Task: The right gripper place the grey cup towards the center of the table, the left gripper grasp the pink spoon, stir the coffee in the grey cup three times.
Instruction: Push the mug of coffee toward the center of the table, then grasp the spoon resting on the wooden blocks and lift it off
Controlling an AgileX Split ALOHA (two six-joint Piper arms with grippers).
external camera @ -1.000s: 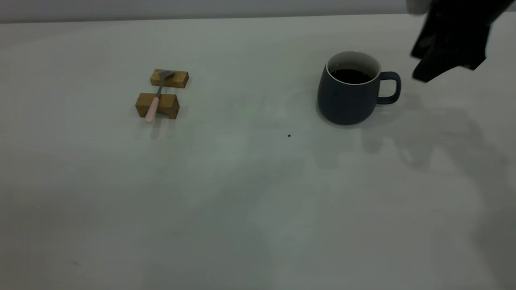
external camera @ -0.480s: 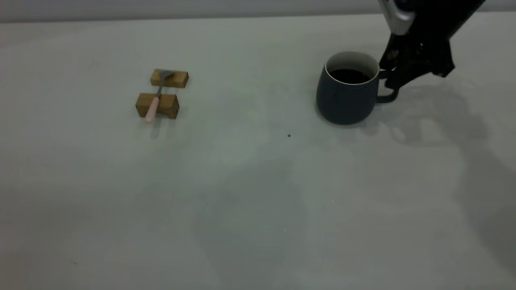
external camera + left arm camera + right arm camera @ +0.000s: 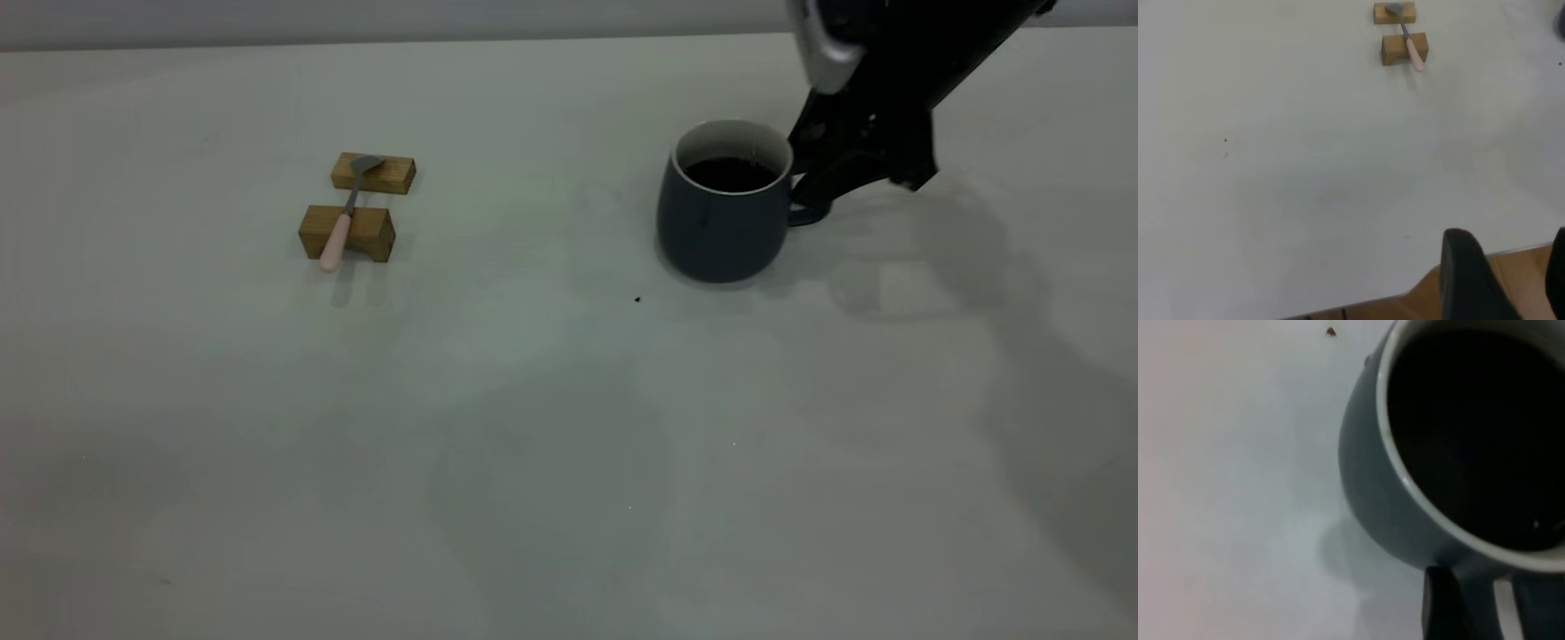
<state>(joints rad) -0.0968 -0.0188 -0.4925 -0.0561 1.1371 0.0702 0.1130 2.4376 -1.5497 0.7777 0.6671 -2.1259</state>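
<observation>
Right gripper [image 3: 813, 182] open around the handle of the grey cup [image 3: 722, 218], near the table's [image 3: 533, 400] far right. Best slid slowly toward the centre, kept level so the coffee [image 3: 729, 173] stays in. Pink spoon [image 3: 340, 227] resting across two wooden blocks [image 3: 360, 209], far left. Handle mostly hidden behind the fingers. Left gripper [image 3: 1501, 280] off the table edge, cut off by the frame, apparently spread.

Right gripper [image 3: 813, 191] is down at the handle of the grey cup [image 3: 722, 222], coffee [image 3: 731, 174] dark inside. Far across the counter [image 3: 533, 427], the pink spoon [image 3: 342, 224] lies bridging two wooden blocks [image 3: 348, 233].
</observation>
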